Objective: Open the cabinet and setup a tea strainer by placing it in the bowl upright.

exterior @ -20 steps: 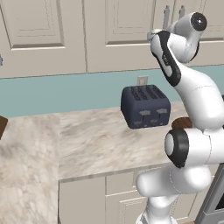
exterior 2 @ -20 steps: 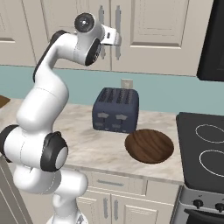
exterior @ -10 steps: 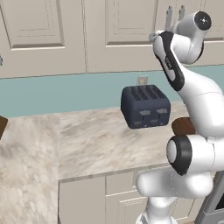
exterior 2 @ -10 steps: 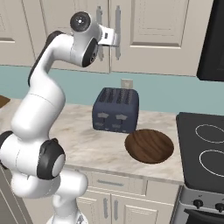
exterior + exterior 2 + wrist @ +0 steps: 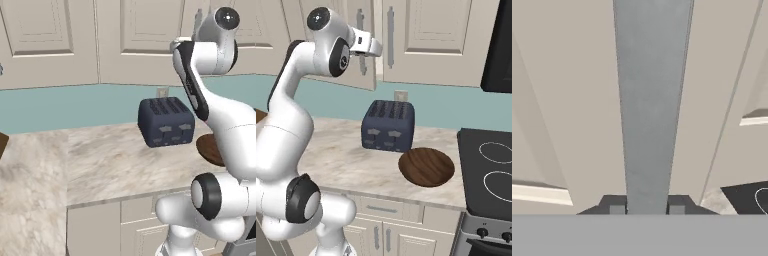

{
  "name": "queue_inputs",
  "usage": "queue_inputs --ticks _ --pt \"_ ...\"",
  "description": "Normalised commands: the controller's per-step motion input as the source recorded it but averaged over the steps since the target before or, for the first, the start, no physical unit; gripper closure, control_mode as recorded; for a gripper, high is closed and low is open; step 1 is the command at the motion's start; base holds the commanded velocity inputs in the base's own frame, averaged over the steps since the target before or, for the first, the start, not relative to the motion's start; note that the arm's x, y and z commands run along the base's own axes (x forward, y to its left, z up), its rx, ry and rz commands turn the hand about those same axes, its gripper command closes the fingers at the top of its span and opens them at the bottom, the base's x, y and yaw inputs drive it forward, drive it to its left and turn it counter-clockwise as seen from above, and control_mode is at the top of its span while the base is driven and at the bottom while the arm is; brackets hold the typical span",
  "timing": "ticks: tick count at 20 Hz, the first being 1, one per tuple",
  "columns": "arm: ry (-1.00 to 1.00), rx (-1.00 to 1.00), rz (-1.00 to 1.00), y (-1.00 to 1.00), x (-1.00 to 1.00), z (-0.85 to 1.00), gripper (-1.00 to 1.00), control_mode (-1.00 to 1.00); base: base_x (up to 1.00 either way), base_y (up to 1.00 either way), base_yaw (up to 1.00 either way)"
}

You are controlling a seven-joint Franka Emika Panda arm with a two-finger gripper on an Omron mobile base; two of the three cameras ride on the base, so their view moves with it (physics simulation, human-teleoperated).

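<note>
Gripper point(image 5: 646, 209) clamped narrow on grey bar handle point(image 5: 651, 100) of the cabinet point(image 5: 421, 40), frame centre.

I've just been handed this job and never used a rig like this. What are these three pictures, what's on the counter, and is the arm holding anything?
You are seeing one white robot arm in a rendered kitchen. Two cameras ride on its base, behind it to the left and right; the third sits on the hand and looks along the gripper. On the counter stand a dark blue toaster and, beside it, the dark brown wooden bowl, next to a black stovetop. In the hand view, the two finger tips sit either side of a grey bar handle of the cabinet, closed on it. The left door looks slightly ajar.
</note>
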Motion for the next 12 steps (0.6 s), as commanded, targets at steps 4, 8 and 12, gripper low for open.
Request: queue_inputs --ticks 4,8,12 --pt "0.03 -0.02 -0.18 0.29 -0.77 0.0 1.0 -1.0 0.0 0.0 0.0" --pt "0.01 -0.01 -0.21 0.34 -0.75 0.0 1.0 -1.0 0.0 0.0 0.0" --pt "0.0 -0.01 -0.21 0.37 -0.78 0.0 1.0 -1.0 0.0 0.0 0.0"
